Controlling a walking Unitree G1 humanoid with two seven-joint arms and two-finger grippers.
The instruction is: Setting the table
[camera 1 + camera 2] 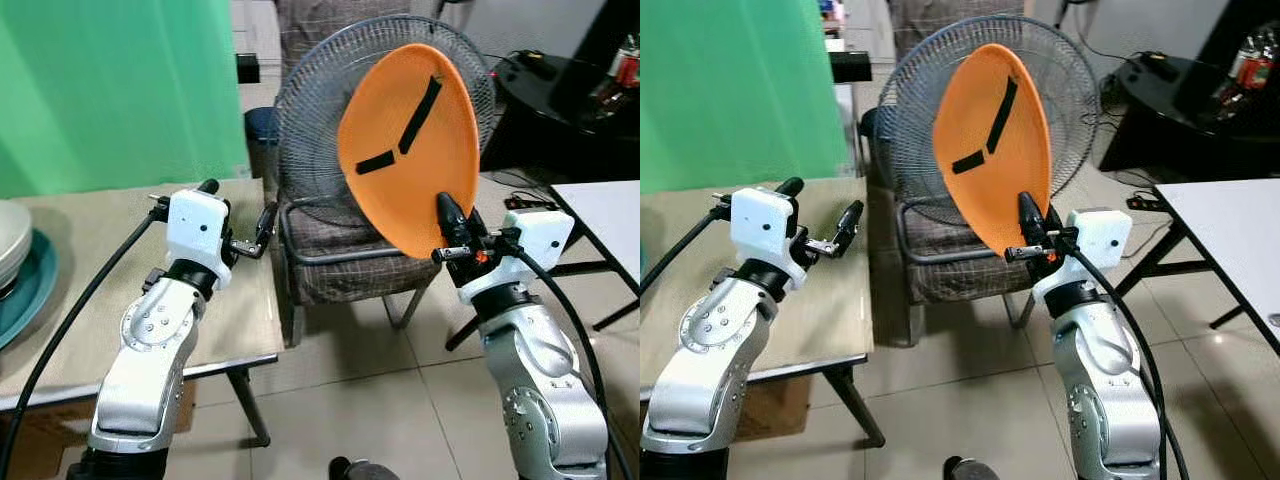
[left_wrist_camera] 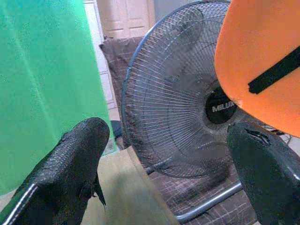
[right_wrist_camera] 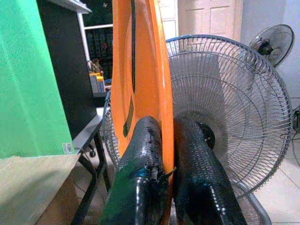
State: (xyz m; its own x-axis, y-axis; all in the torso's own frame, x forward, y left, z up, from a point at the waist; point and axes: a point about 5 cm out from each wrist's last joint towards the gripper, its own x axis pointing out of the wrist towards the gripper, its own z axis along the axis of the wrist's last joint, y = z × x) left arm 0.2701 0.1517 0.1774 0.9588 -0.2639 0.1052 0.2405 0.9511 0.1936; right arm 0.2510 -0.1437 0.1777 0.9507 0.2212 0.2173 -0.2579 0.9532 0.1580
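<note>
**Orange plate held on edge, on its way to the desk**

The right pincer (image 1: pixel 449 232) is closed on the lower rim of the orange plate (image 1: pixel 410 150), one finger on each face, as the right wrist view shows plainly. The plate stands nearly upright above the pincer, its back turned to the head camera, with two strips of black tape (image 1: pixel 419 117) across it. Gripping the rim is probably the only hold two thin fingers can get on a shallow dish, and that would account for its standing on edge.

Just behind the plate a large fan (image 1: pixel 310 120) rests on a checked chair (image 1: pixel 340 262). Its hub carries white lettering that begins "MILU"; the rest is hidden by the plate.

To the fan's left, the left pincer (image 1: pixel 252 238) hovers over the corner of the wooden desk (image 1: pixel 90 260), its fingers spread wide and holding nothing, seemingly ready to steady or receive the plate. Further left on the desk, well apart from the fan, a stack of dishes (image 1: pixel 22 265) sits at the view's edge. A green screen (image 1: pixel 120 90) stands behind the desk, and a white table (image 1: pixel 610 215) is to the fan's right.

The plate is not yet set down; I judge that it must be tipped flat before release.
</note>
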